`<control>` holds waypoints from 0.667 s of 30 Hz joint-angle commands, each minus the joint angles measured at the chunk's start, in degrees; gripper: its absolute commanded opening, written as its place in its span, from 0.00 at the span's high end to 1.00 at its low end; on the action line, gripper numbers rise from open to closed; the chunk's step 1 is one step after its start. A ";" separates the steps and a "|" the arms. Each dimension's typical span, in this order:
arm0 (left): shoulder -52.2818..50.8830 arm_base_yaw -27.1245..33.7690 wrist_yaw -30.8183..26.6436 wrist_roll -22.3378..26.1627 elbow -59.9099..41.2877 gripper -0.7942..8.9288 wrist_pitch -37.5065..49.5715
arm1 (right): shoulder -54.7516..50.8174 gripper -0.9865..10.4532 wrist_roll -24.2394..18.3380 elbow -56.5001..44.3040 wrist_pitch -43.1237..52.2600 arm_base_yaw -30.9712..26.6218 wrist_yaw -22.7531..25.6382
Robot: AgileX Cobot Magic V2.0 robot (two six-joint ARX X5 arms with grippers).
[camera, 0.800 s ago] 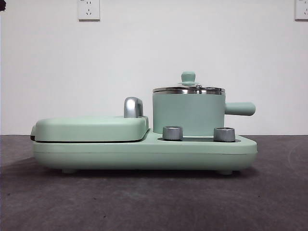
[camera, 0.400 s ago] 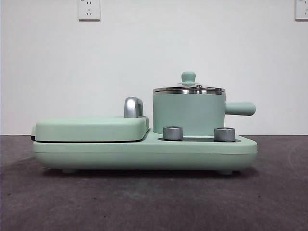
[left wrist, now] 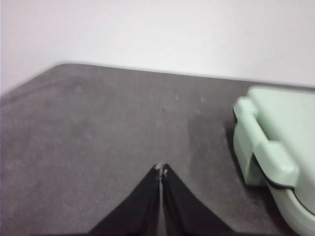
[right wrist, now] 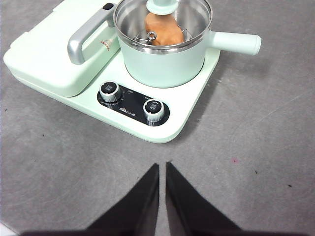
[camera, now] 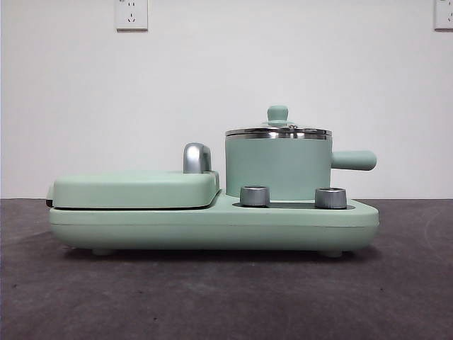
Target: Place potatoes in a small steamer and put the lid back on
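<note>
The potato [right wrist: 164,28] lies inside the small steamer [right wrist: 165,64], seen through the glass lid [right wrist: 163,19] seated on the steel rim, so the task looks complete. The right gripper [right wrist: 162,168], clenched and empty, hangs over bare table on the dial side of the steamer, well apart from it. The left gripper [left wrist: 161,169], also clenched and empty, is still moving beyond the griddle cover [left wrist: 275,147], farther from the steamer.

Mint-green griddle cover [camera: 134,188], two dials [right wrist: 109,91], wall sockets [camera: 131,13].
</note>
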 commanded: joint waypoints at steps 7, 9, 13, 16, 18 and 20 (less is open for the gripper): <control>0.00 0.11 -0.07 0.61 -1.11 0.91 -2.56 | 0.09 0.90 0.37 0.50 0.55 0.24 0.04; 0.00 0.11 -0.07 0.61 -1.11 0.91 -2.51 | 0.09 0.90 0.37 0.50 0.55 0.24 0.04; 0.00 0.11 -0.07 0.61 -1.11 0.91 -2.51 | 0.09 0.90 0.37 0.50 0.55 0.24 0.02; 0.00 0.11 -0.07 0.61 -1.11 0.91 -2.49 | 0.09 0.90 0.37 0.50 0.55 0.24 0.02; 0.00 0.11 -0.07 0.61 -1.11 0.91 -2.51 | 0.09 0.90 0.37 0.50 0.55 0.24 0.04; 0.00 0.11 -0.07 0.61 -1.11 0.91 -2.51 | 0.09 0.90 -2.14 0.50 1.20 0.24 0.55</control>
